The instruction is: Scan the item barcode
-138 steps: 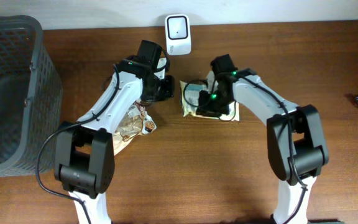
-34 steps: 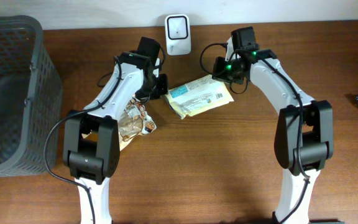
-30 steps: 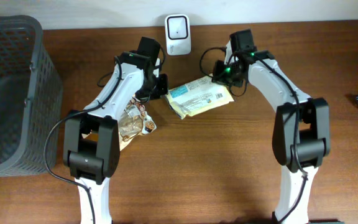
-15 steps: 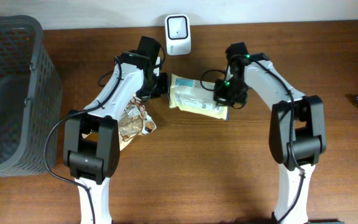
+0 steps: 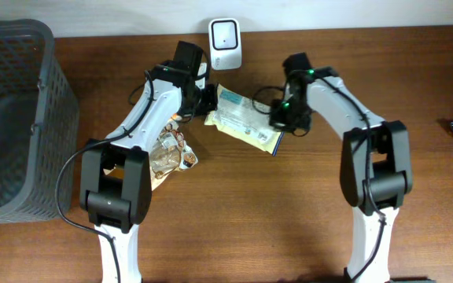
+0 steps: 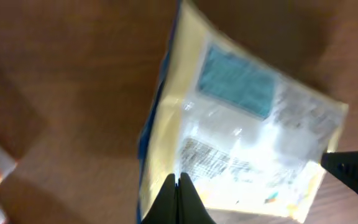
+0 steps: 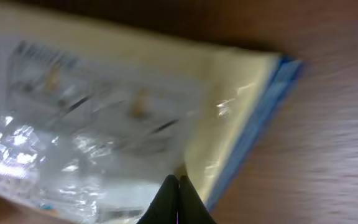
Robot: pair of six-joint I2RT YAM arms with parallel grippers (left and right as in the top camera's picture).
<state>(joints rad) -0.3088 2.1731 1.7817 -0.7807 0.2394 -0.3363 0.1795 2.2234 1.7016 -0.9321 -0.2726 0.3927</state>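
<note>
The packet (image 5: 242, 120) is between both tools just in front of the scanner (image 5: 225, 33), near it but not touching. The left tool (image 5: 205, 104) is shut on nothing by the packet's end nearer the scanner. The right tool (image 5: 278, 119) is pinched tight on the opposite, blue-trimmed end. In the left wrist view a printed panel (image 6: 210, 158) and a teal label (image 6: 236, 81) are seen on the face turned to that camera; the frame is blurred, so whether a barcode lies there cannot be told.

The grasp and the carry towards the scanner are judged done. What is left is judged to be the presentation itself: the coded face is to be turned to the scanner's window and held there. No sign of a completed read is shown. A second snack bag (image 5: 167, 157) and a basket (image 5: 53, 86) lie aside on the table (image 5: 289, 228), and neither is touched.
</note>
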